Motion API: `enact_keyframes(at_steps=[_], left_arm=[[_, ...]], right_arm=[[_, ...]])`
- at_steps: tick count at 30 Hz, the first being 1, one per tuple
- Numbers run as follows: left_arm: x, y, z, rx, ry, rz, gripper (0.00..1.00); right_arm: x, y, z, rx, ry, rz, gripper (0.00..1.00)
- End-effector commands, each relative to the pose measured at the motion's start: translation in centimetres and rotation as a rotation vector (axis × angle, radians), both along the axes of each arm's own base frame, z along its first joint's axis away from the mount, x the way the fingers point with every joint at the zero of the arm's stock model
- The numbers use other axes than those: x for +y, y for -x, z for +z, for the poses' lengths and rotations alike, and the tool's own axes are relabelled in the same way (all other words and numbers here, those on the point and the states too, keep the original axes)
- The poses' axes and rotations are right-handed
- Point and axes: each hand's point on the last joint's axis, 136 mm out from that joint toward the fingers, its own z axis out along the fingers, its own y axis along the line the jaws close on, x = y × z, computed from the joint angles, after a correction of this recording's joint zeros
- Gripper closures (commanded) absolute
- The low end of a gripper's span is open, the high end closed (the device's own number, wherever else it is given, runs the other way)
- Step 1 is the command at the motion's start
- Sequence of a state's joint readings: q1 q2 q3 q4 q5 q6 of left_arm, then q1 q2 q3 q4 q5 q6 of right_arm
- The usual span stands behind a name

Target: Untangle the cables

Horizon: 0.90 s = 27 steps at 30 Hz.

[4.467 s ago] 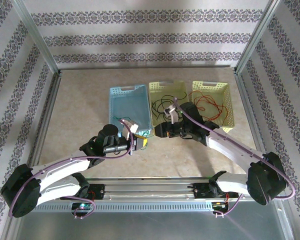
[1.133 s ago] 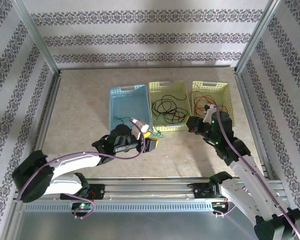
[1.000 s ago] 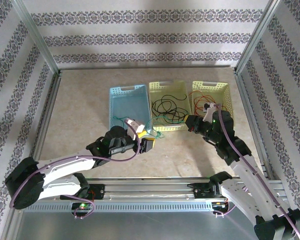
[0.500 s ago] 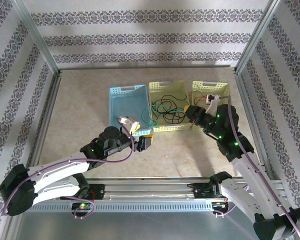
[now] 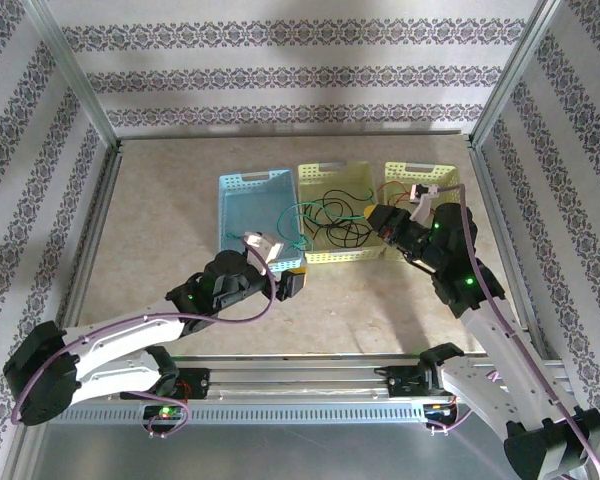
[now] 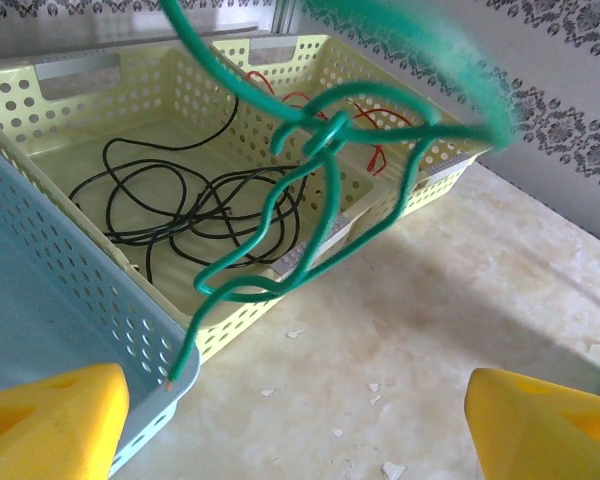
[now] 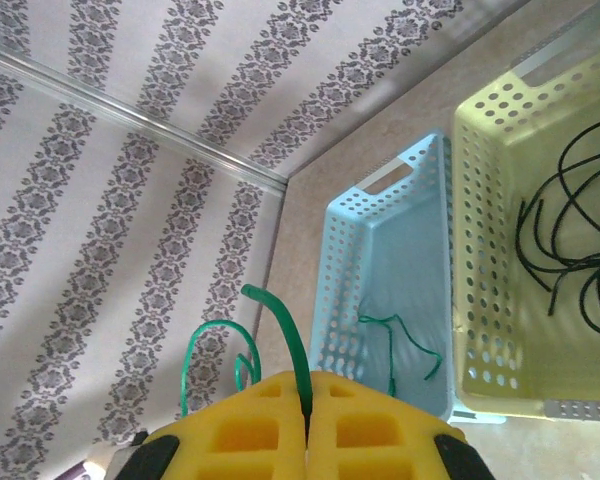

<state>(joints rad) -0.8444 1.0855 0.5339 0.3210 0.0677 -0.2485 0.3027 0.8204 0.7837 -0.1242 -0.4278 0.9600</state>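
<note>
The green cable is pinched in my shut right gripper, which hangs above the gap between the two yellow baskets. From there it sags left across the middle basket, and its loose end hangs by the blue basket's edge. In the right wrist view the green cable rises from between the closed pads of the right gripper. My left gripper stands open over bare table, with loops of green cable dangling ahead of it. The black cable is coiled in the middle basket. The red cable lies in the basket beyond.
Three perforated baskets stand side by side: blue, a yellow middle basket and a yellow right basket. The left gripper is near the blue basket's front right corner. Metal frame posts and patterned walls enclose the table.
The right gripper has moved back and up over the baskets, drawing the green cable up in loose loops above them. The left jaws have opened wider and the left arm has drawn slightly back.
</note>
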Motion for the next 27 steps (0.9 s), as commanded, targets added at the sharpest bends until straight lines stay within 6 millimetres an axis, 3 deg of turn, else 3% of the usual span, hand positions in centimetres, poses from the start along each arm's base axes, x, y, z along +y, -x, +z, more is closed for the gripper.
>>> enact_keyframes(at_steps=[1,6,16,18,21,23,24,27], left_arm=[[-0.6,-1.1,1.7,-0.083,-0.012,0.016,0.13],[0.0,-2.8,2.5,-0.154,-0.027,0.103,0.17],[0.3,-4.0,3.4,-0.22,-0.089,0.144,0.31],[0.4,-4.0,3.3,-0.219,-0.095,0.148,0.46],[0.4,-3.9,3.2,-0.216,-0.096,0.142,0.81],[0.5,-3.9,3.2,-0.209,-0.098,0.147,0.95],[0.6,-3.9,3.1,-0.205,-0.097,0.15,1.0],[0.8,-3.4,2.9,-0.184,-0.086,0.141,1.0]], right_arm=[[0.6,0.2,2.5,-0.041,-0.067,0.046,1.0],[1.1,0.4,2.6,-0.031,-0.083,0.079,1.0],[1.5,0.8,2.5,-0.02,-0.088,0.113,1.0],[1.6,0.8,2.6,-0.019,-0.089,0.117,1.0],[1.4,0.8,2.5,-0.014,-0.086,0.11,1.0],[1.1,0.5,2.5,-0.013,-0.084,0.093,1.0],[0.9,0.4,2.5,-0.016,-0.082,0.082,1.0],[-0.2,0.0,2.4,-0.02,-0.056,0.023,1.0]])
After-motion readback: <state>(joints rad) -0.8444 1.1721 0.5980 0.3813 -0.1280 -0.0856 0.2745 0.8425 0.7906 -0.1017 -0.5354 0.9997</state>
